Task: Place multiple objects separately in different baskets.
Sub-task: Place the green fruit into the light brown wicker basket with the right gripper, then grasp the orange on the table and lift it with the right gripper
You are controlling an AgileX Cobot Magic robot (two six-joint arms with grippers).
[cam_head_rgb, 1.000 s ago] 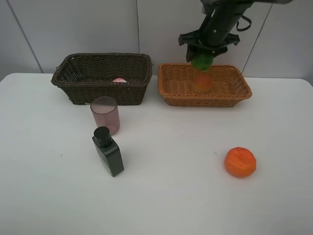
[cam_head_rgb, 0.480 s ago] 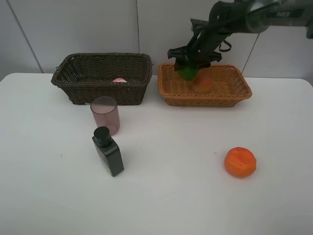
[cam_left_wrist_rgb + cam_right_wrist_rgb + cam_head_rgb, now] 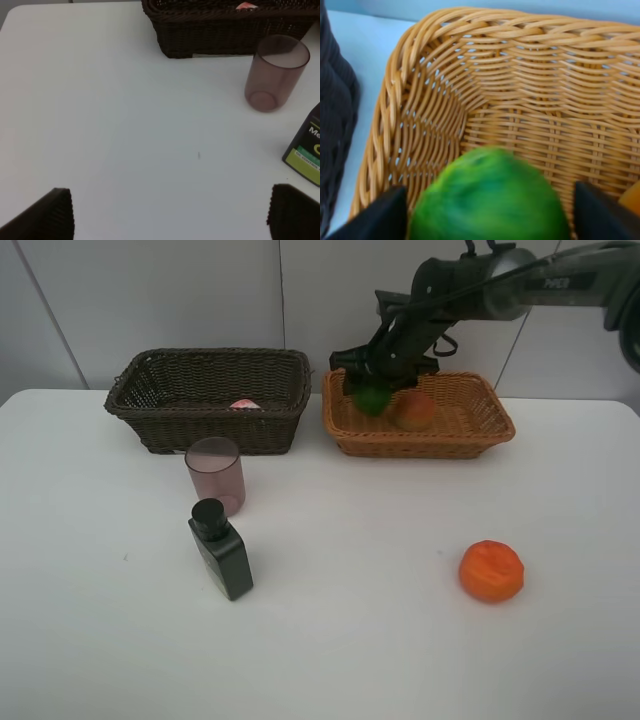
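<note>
Counter (image 3: 350,640), white, carries two wicker baskets side by side at its back. The dark brown basket (image 3: 210,425) is deeper, and the tan basket (image 3: 420,445) stands just to its right.

The right tool (image 3: 372,378) reaches into the tan basket's left end. A green fruit (image 3: 372,399) sits between its fingers, blurred in the wrist view. I cannot tell whether they grip it.

The left tool (image 3: 172,215) hangs over bare counter, its fingers spread wide and holding nothing.

A black bottle (image 3: 222,552) stands in front of the brown basket. A mauve cup (image 3: 215,475) is upright between the two.

An orange (image 3: 491,570) lies alone at front right. A peach-coloured fruit (image 3: 414,410) rests in the tan basket, beside the green fruit.

A pink bottle (image 3: 243,404) barely shows inside the brown basket.
</note>
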